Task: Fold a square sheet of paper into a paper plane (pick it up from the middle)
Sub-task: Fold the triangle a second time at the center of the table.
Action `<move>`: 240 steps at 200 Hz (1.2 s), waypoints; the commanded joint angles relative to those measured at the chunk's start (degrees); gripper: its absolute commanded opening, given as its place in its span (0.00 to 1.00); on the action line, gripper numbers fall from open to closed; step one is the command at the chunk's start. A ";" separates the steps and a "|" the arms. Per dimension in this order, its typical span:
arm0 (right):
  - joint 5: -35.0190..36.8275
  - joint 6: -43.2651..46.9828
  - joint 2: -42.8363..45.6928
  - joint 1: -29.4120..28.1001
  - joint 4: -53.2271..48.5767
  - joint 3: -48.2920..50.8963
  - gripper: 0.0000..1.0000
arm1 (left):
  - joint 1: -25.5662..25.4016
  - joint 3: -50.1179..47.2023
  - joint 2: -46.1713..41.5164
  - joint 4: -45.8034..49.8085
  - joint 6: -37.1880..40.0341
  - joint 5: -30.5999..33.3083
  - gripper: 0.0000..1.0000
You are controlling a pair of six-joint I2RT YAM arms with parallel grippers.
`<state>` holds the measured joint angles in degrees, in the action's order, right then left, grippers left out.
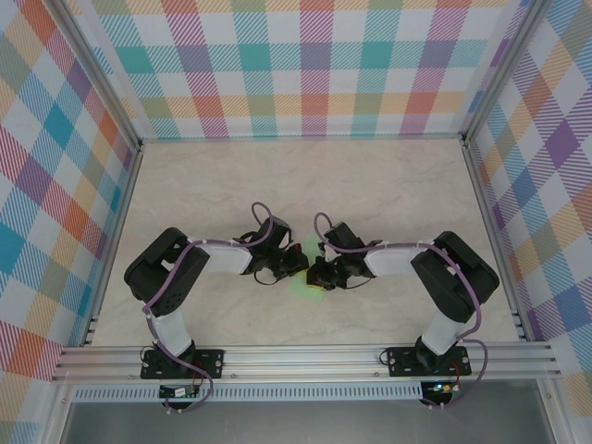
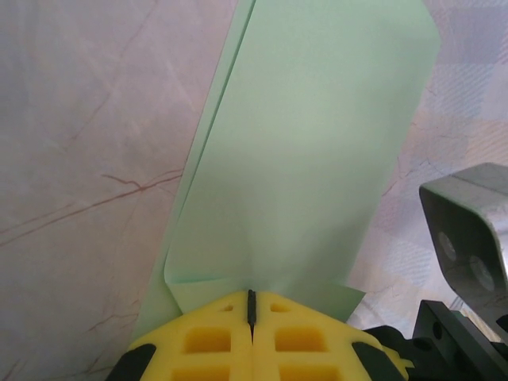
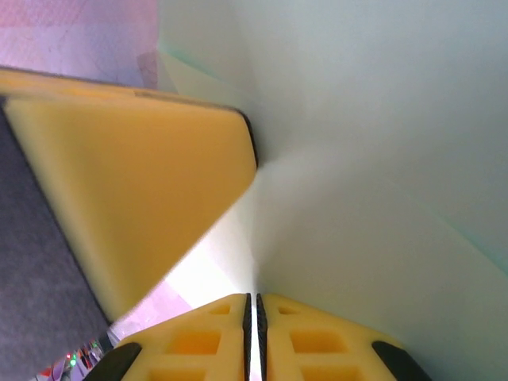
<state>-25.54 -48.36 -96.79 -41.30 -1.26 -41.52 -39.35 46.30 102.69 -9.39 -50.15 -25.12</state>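
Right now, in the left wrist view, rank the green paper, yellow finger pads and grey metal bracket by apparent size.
1. folded green paper: clearly largest.
2. yellow finger pads: clearly larger than the bracket.
3. grey metal bracket: smallest.

Both arms bent elbows-out, forearms angled inward, wrists nearly meeting. L hand (image 2: 252, 305): pads pressed together, pinching the paper (image 2: 309, 159). R hand (image 3: 254, 305): part open at the paper, close beside L hand, whose finger pad (image 3: 135, 190) sits up-left of R fingertips.
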 commanded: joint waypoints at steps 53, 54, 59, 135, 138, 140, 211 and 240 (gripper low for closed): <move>-4.06 1.42 4.47 -0.45 -3.24 7.49 0.16 | -0.41 -2.69 2.32 1.78 -1.31 4.21 0.00; -4.03 1.42 4.49 -0.45 -3.28 7.54 0.16 | -0.44 -2.70 2.33 1.76 -1.33 4.21 0.00; -4.05 1.53 4.77 -0.45 -3.22 7.83 0.16 | -0.45 -2.69 2.33 1.83 -1.35 4.23 0.00; -3.96 3.62 8.02 -0.41 -5.97 11.70 0.17 | -0.46 -2.57 2.60 1.91 -1.18 3.94 0.00; -4.16 3.74 7.96 -0.50 -5.97 11.79 0.17 | -0.46 -2.54 2.60 1.92 -1.18 3.94 0.00; -4.23 3.78 7.94 -0.40 -6.02 11.85 0.17 | -0.42 -2.54 2.60 1.92 -1.18 3.94 0.00; -3.21 1.52 15.46 -0.45 -8.72 8.99 0.17 | -0.46 -2.47 1.98 1.50 -1.34 3.44 0.00; -1.01 -0.71 15.20 -0.45 -5.71 6.41 0.19 | -0.44 -2.53 1.81 1.13 -1.52 3.33 0.00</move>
<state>-28.23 -46.89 -81.21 -41.36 -7.68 -32.29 -39.35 45.56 102.69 -10.90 -51.40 -25.06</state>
